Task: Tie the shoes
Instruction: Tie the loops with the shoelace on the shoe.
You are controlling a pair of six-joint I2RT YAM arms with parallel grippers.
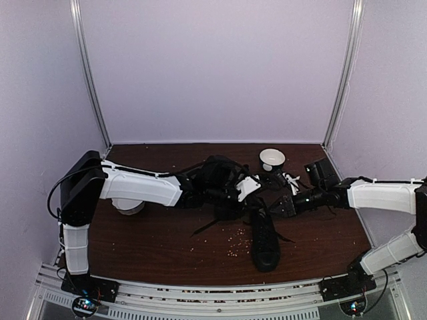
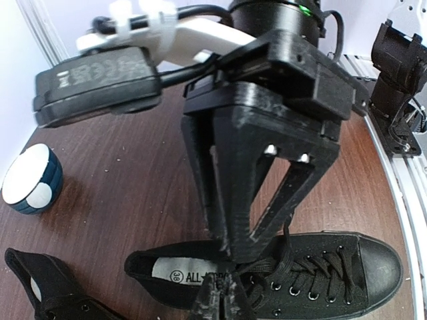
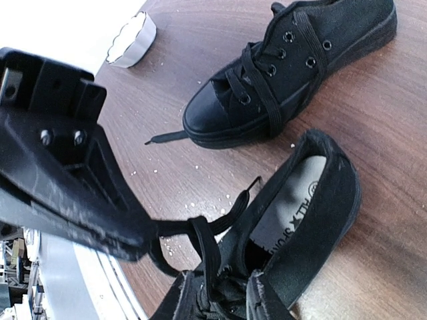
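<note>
Two black shoes (image 1: 264,240) lie on a dark wood table (image 1: 133,250) strewn with pale crumbs (image 1: 235,245), lilac walls (image 1: 213,67) behind. One shoe (image 3: 293,67) sits left of the white bowl (image 1: 272,159), the other on its near side, its insole (image 2: 175,272) printed "38" and "ALL". Over that shoe the left gripper (image 2: 219,303) is pressed together; the right gripper (image 3: 223,303) is part open at its laces (image 3: 208,250).

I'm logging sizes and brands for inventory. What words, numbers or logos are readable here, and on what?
"38" in a circle, then "ALL", rest hidden: shoe insole, left wrist view.
"ALL", a star, "SPOR", then cut off: nearer shoe's insole, right wrist view.
Markings on the black box beside the arm: too blurred to read.
</note>
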